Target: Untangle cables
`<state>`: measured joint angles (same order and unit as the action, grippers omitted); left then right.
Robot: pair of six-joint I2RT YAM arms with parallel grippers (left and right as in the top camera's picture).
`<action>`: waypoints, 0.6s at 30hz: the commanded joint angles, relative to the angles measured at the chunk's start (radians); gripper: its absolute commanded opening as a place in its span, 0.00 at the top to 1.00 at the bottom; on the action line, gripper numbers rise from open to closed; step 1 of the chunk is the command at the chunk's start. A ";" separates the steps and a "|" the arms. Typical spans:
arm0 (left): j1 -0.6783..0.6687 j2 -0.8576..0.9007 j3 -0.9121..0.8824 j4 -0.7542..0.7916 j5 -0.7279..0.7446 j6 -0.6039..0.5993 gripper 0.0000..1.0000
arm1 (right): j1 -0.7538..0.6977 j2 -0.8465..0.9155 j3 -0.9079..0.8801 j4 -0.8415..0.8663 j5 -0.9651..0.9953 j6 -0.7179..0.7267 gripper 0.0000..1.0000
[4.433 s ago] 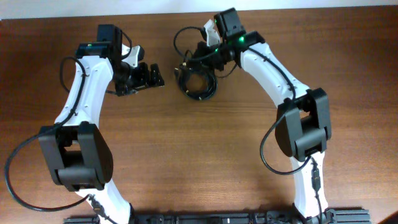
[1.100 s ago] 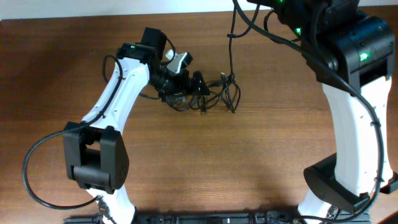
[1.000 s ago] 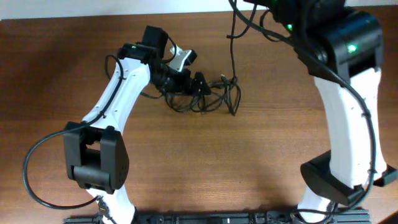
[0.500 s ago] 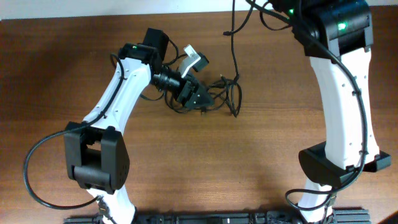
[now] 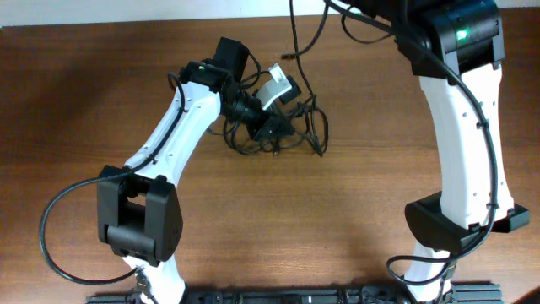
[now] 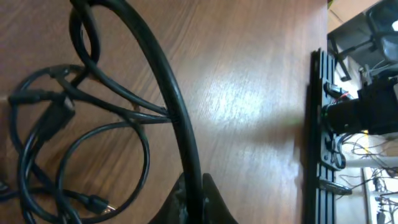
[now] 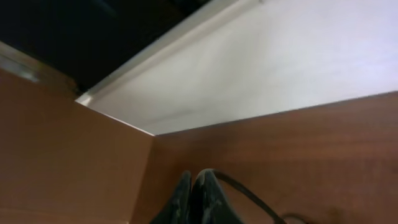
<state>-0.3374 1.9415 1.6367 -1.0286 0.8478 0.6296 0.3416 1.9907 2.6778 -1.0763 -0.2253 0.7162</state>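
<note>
Item one, the cables (image 5: 295, 137): I log a loose black tangle of loops lying on the table (image 5: 354, 219), toward its far middle, with one strand rising out of it to the top edge of the overhead view. Item two, left gripper (image 6: 189, 198): it sits at the tangle's left side, jaws pinched together on one cord, which arcs up and away from the fingertips in the left wrist view. Beside it I see more loops lying flat and a small plug (image 6: 94, 203). Item three, right gripper (image 7: 194, 185): it is beyond the top edge of the overhead view, jaws closed, with a thin cord running out from between them to the right. Item four: a black rail (image 6: 318, 124) along the table's edge, seen in the left wrist view.
</note>
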 commanded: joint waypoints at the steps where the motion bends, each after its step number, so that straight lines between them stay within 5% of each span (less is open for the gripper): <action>1: 0.031 0.010 0.048 -0.013 0.004 -0.135 1.00 | -0.056 -0.002 0.002 -0.113 0.136 0.006 0.96; 4: 0.074 0.006 0.126 -0.075 0.156 -0.169 1.00 | -0.132 -0.002 0.002 -0.281 0.223 0.000 0.96; 9: 0.116 -0.028 0.329 -0.109 0.628 -0.169 1.00 | -0.192 0.032 -0.006 -0.487 0.231 -0.113 0.96; 12: 0.116 -0.046 0.452 -0.110 0.726 -0.173 1.00 | -0.192 0.078 -0.021 -0.555 0.232 -0.144 0.91; 13: 0.116 -0.051 0.512 -0.108 0.726 -0.212 1.00 | -0.192 0.103 -0.025 -0.577 0.231 -0.144 0.85; 15: 0.116 -0.052 0.634 -0.081 0.726 -0.299 1.00 | -0.190 0.150 -0.039 -0.612 0.221 -0.144 0.46; 18: 0.116 -0.052 0.764 0.039 0.583 -0.515 1.00 | -0.190 0.189 -0.081 -0.622 0.089 -0.263 0.28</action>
<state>-0.2222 1.9274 2.2925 -1.0626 1.5120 0.3283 0.1501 2.1601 2.6255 -1.6928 -0.0353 0.5606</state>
